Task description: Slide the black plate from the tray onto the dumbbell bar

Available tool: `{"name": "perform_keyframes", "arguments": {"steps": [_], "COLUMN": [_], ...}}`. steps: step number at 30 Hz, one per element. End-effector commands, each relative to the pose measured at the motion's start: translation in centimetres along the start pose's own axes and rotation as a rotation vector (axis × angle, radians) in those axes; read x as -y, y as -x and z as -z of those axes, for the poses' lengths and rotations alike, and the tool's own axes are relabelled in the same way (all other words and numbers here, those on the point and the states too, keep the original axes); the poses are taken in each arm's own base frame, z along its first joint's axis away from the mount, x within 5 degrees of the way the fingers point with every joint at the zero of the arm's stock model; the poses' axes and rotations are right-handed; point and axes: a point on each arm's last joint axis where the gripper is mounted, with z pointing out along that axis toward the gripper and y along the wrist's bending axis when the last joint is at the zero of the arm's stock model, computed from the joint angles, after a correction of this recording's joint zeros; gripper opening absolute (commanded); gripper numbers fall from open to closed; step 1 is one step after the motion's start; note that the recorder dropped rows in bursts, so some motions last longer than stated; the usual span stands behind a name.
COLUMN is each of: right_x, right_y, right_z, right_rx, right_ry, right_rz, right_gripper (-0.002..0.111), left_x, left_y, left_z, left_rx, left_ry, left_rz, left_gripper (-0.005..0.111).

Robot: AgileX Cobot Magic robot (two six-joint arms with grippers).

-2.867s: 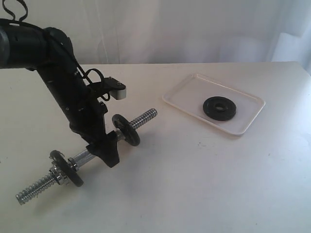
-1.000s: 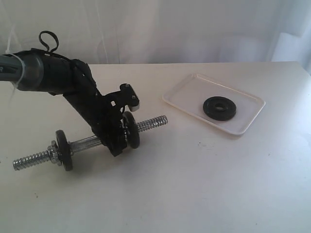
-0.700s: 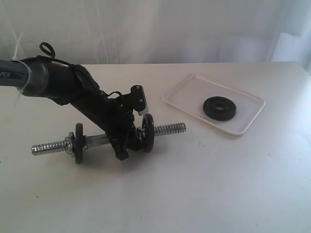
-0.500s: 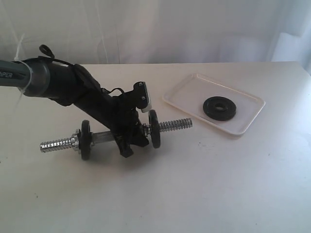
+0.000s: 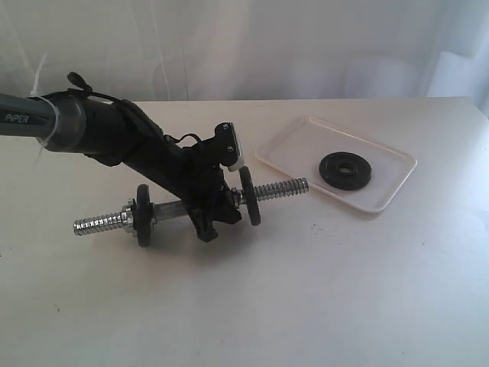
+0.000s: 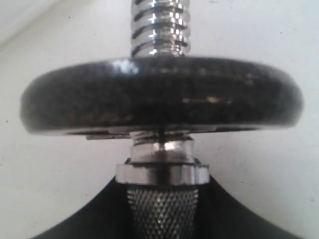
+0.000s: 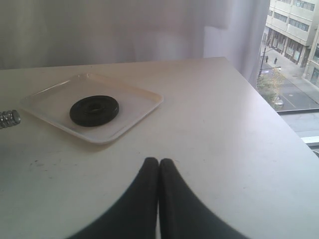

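Nearest us, bare white table [image 5: 321, 298].

Next back, the left gripper [image 5: 201, 215] is clamped around the knurled middle of the dumbbell bar [image 5: 281, 188]. The bar runs roughly level across the table, its threaded ends sticking out on both sides. One small black disc [image 5: 250, 196] sits on the bar just on the tray side of the gripper and another [image 5: 143, 215] on the other side. From the left wrist view we note a silver nut collar [image 6: 162, 172] close under the disc.

The right gripper [image 7: 158, 169] shows only in its own wrist view: both fingers [image 7: 148, 199] pressed together, nothing between them, above bare table short of the tray.

Farther back, the tray [image 5: 302, 144] lies flat. The black plate [image 5: 345, 170] rests flat inside it, near its middle, apart from the bar's threaded tip.

Behind everything, a pale curtain [image 5: 306, 46].
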Motion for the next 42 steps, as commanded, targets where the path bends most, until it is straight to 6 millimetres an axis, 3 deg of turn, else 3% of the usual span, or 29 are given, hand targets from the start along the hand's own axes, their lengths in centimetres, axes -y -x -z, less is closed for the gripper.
{"name": "perform_keyframes", "arguments": {"steps": [1, 7, 14, 38, 42], "right_x": [0.1, 0.1, 0.1, 0.1, 0.0], "right_y": [-0.1, -0.1, -0.1, -0.1, 0.7], "right_z": [0.0, 0.0, 0.0, 0.0, 0.0], "right_rx": [0.001, 0.001, 0.001, 0.001, 0.089], "right_ry": [-0.006, -0.006, -0.006, -0.006, 0.004], "right_rz": [0.007, 0.007, 0.007, 0.007, 0.007], "right_gripper": [0.0, 0.0, 0.0, 0.0, 0.0], "left_x": [-0.1, 0.8, 1.6, 1.5, 1.5], "left_y": [1.4, 1.1, -1.8, -1.9, -1.9], "left_z": [0.6, 0.4, -1.5, -1.7, -1.6], "left_rx": [0.074, 0.071, -0.039, -0.041, -0.043], "left_ry": [-0.005, -0.098, -0.113, -0.094, -0.094], "left_rz": [0.056, 0.053, 0.029, 0.035, 0.032], "left_gripper": [0.0, 0.0, 0.0, 0.0, 0.0]}}
